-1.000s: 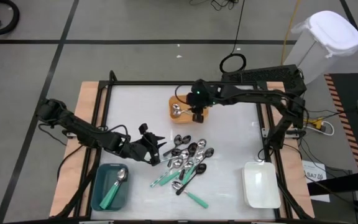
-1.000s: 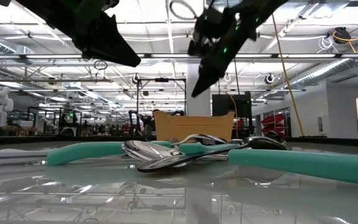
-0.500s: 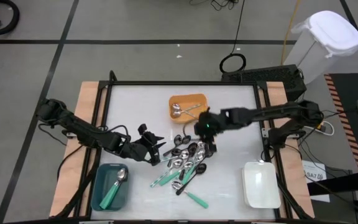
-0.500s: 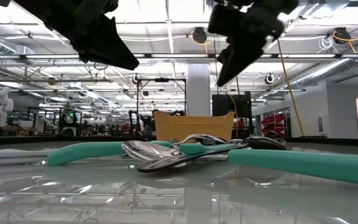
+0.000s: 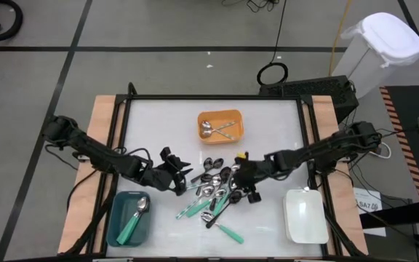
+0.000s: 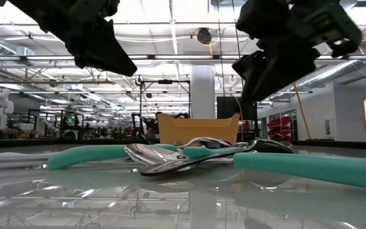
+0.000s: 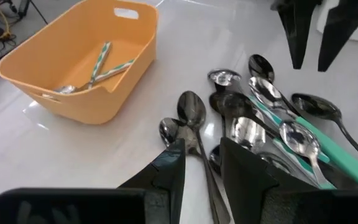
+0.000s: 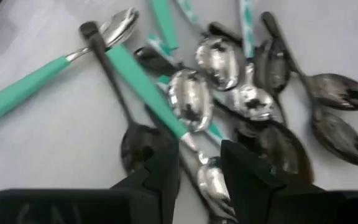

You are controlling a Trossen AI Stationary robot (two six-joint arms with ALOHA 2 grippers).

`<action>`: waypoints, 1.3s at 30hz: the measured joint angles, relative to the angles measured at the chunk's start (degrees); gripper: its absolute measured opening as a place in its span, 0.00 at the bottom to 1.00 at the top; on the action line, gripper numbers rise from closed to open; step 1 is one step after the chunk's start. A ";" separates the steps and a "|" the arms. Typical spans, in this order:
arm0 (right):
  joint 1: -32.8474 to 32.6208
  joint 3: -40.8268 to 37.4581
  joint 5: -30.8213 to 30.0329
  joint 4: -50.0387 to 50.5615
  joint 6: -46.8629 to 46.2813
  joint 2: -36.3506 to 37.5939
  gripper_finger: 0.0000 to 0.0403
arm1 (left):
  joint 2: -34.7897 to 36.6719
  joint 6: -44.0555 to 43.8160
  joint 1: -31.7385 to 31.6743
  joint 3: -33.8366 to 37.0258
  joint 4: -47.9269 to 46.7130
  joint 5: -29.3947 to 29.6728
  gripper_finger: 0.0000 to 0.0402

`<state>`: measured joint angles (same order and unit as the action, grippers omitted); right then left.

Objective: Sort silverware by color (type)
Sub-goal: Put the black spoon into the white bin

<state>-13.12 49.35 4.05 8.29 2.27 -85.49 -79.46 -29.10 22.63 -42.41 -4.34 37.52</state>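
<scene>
A heap of spoons (image 5: 220, 188) is lying in the middle of the white worktop (image 5: 158, 124), with black, pattern-handled silver and teal-handled ones crossing over each other. One teal-handled spoon (image 5: 228, 231) is lying a little apart from the heap, on the side nearer the white tray (image 5: 305, 215).

The left end effector (image 5: 182, 175) is hovering just beside the heap, on the side facing the teal tray (image 5: 115, 227). Its fingers (image 7: 166, 168) are standing slightly apart with a narrow gap between them, pinching nothing; in the left wrist view a black spoon (image 7: 194, 118) is showing just beyond the tips.

The right end effector (image 5: 247, 191) is hanging over the opposite edge of the heap. Its fingers (image 8: 160, 171) are likewise parted a little and holding nothing, with the tangle of spoons lying directly below in the right wrist view.

The orange tray (image 5: 237, 129) is sitting at the far side of the worktop and is holding two silver spoons (image 5: 215, 129). The teal tray is holding two teal-handled spoons (image 5: 135, 218). In the low view both end effectors are hanging above the spoons, clear of the worktop.
</scene>
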 joint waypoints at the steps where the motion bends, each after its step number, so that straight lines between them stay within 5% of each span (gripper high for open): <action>1: -0.66 -0.12 -0.02 0.02 0.19 0.00 0.29 | -0.70 0.00 0.20 0.00 0.28 -0.01 0.25; 12: -5.92 -0.16 -5.73 -0.26 2.87 -0.02 0.29 | -10.99 -0.93 -0.47 0.09 5.70 0.93 0.25; 22: -5.99 -0.16 -5.92 -0.61 4.65 -0.02 0.29 | -19.15 2.98 -6.30 -0.02 21.49 -8.41 0.25; 39: -5.97 -0.15 -5.92 -2.98 6.89 -0.02 0.29 | -24.07 7.13 -9.23 -0.07 30.17 -9.50 0.25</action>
<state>-19.09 49.19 -1.87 5.31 9.16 -85.52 -103.52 -21.97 13.40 -42.49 25.83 28.02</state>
